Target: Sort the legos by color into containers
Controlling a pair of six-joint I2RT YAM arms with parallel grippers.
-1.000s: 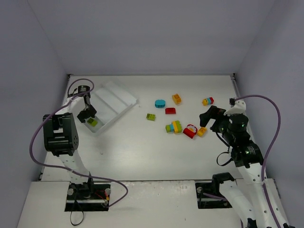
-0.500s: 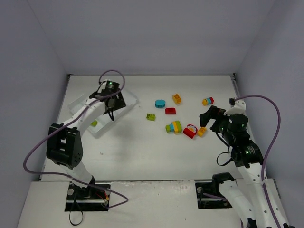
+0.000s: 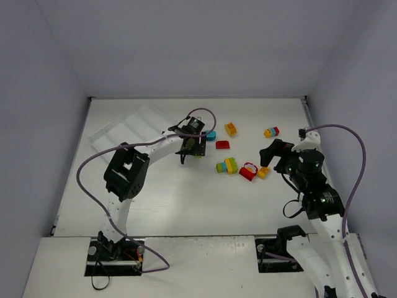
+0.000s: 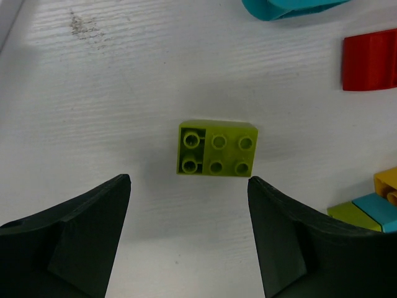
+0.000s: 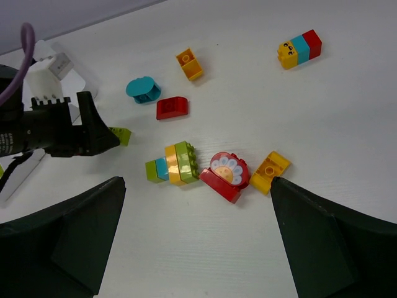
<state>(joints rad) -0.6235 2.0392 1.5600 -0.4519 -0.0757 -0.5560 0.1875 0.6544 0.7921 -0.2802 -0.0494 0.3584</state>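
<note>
Left gripper (image 4: 188,186): released, its 2 dark fingers (image 4: 74,242) spread wide and holding nothing. In the left wrist view, a lime green lego (image 4: 217,149) lay on the white worktop (image 3: 186,198) just beyond the fingertips, level with the gap between them. It sat studs up and touched neither finger. Beyond this brick lay a teal lego (image 4: 291,7) and, to its right, a red lego (image 4: 370,61), both apart from the lime one. At the lower right edge of the same view appeared part of a cluster (image 4: 372,208) of lime, teal and orange-yellow pieces.

Right gripper (image 5: 197,183): likewise released and empty, held above the worktop on the right side. Below it in the right wrist view lay the same cluster (image 5: 173,162), with its coloured pieces joined side by side. Just beside it lay a red lego with a flower face (image 5: 224,176), and an orange-yellow lego (image 5: 271,171) lay close against that one. Farther off lay a single orange-yellow lego (image 5: 188,64) and a 3-colour row (image 5: 300,48) of yellow, teal and red.

Containers: the white tray (image 3: 133,127) stood at the far left of the worktop, angled, well apart from every loose brick. Its contents could not be made out.
</note>
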